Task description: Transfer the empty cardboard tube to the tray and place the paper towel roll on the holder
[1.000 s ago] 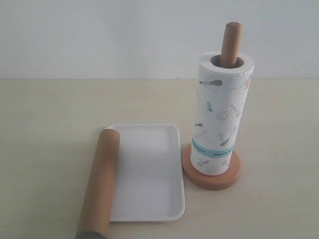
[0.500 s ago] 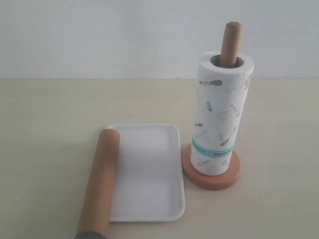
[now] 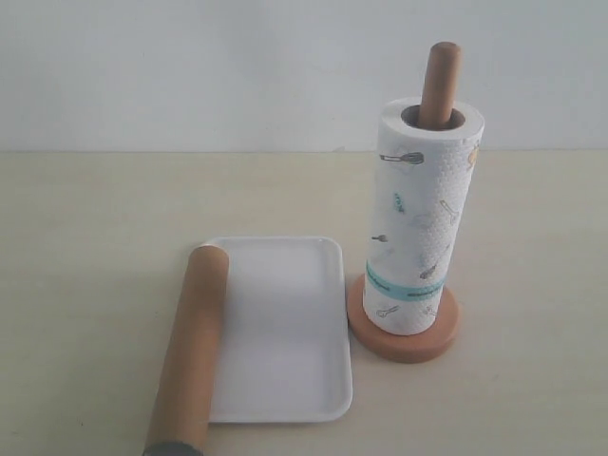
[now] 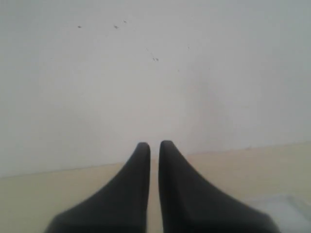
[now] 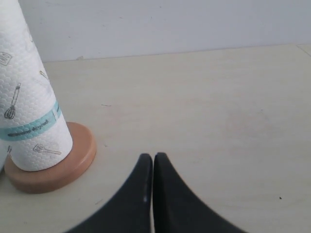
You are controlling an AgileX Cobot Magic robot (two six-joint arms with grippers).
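Observation:
The paper towel roll point(image 3: 424, 218) stands upright on the wooden holder point(image 3: 403, 339), whose post point(image 3: 440, 84) pokes out of its core. The brown cardboard tube point(image 3: 191, 346) lies along the left rim of the white tray point(image 3: 285, 328), its near end at the frame's bottom. Neither gripper shows in the exterior view. My left gripper point(image 4: 154, 144) is shut on nothing and faces the white wall above the table. My right gripper point(image 5: 153, 156) is shut and empty over bare table, off to the side of the roll point(image 5: 26, 92) and holder base point(image 5: 53, 170).
The beige table point(image 3: 104, 218) runs back to a white wall point(image 3: 190, 66). A blurred pale corner, perhaps the tray point(image 4: 286, 213), shows at the edge of the left wrist view.

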